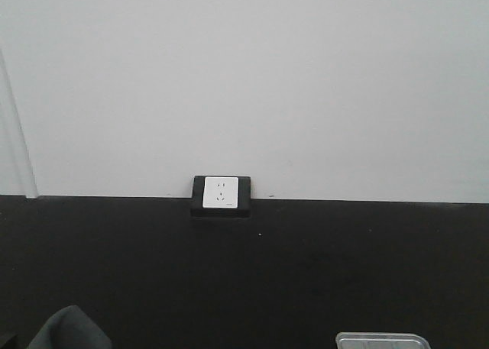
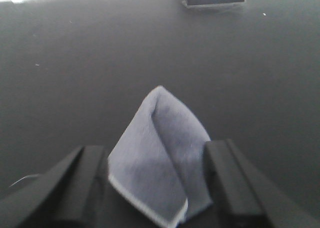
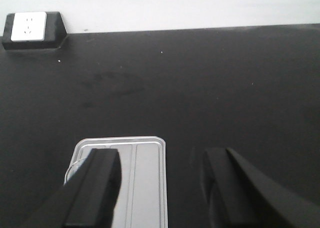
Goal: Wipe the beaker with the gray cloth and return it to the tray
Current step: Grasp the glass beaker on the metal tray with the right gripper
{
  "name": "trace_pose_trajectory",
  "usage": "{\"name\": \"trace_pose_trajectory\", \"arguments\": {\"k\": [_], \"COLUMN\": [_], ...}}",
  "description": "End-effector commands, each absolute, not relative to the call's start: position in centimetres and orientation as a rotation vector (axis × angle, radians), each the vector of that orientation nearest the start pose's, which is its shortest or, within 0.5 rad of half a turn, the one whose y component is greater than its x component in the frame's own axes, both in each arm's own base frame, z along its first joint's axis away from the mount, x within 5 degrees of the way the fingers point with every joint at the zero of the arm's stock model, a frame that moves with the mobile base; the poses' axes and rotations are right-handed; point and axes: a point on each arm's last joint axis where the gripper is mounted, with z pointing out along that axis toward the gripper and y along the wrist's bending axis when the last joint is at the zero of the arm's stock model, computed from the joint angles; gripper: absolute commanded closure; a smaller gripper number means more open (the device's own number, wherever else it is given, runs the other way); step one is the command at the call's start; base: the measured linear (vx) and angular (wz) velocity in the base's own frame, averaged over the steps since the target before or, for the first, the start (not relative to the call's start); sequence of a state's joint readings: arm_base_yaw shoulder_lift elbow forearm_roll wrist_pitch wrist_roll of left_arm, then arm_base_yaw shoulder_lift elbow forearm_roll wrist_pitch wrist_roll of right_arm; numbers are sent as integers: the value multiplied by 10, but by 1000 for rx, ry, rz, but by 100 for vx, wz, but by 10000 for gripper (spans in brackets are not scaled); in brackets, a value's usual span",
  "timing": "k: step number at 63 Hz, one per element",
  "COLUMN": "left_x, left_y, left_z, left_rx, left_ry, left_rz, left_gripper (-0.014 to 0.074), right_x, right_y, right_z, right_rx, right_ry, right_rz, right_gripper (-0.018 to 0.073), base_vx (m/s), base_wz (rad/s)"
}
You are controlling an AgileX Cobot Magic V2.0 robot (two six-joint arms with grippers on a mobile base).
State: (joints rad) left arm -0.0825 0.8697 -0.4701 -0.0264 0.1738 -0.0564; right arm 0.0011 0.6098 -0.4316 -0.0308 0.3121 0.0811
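The gray cloth (image 2: 150, 178) stands in a folded peak on the black table, between the fingers of my left gripper (image 2: 156, 148), whose jaws are spread wide on either side of it. It also shows as a dark lump at the bottom left of the front view (image 1: 69, 330). My right gripper (image 3: 161, 155) is open and empty over the silver tray (image 3: 145, 188). A thin clear rim of the beaker (image 3: 70, 169) shows beside the left finger (image 3: 97, 188). The rest of the beaker is hidden behind it.
A white wall socket in a black housing (image 1: 221, 195) sits at the table's back edge against the white wall. The tray's far edge (image 1: 382, 339) shows at the bottom right of the front view. The black tabletop (image 3: 200, 88) stretches beyond both grippers.
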Motion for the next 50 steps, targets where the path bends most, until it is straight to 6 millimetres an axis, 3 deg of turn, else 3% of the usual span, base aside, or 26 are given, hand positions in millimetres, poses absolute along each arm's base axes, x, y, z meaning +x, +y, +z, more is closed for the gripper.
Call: {"name": "trace_pose_trajectory", "arguments": {"k": [1,15,33,41,50], "left_x": [199,263,345,362,365], "left_y": [-17,-24,-32,-33,-33], "left_z": [284,281,241,219,200], "left_rx": [-18,28,134,142,146], "left_ry": [1949,2221,2471,2552,2617], "left_rz": [-130,-96,-49,-47,-47], "left_gripper": [24,27,27,54,197], "right_x": [134,137,137,137,136], "right_y": [-1,-1,-1,-1,-1], "right_z": [296,293,293,292,291], "right_rx": [41,41,42,43,43], "right_ry": [1872,1891,1897,1904,1912], "right_rz": [13,12,13,12,12], "right_gripper": [71,71,71,71,71], "base_vx": [0,0,0,0,0], "base_wz": [0,0,0,0,0]}}
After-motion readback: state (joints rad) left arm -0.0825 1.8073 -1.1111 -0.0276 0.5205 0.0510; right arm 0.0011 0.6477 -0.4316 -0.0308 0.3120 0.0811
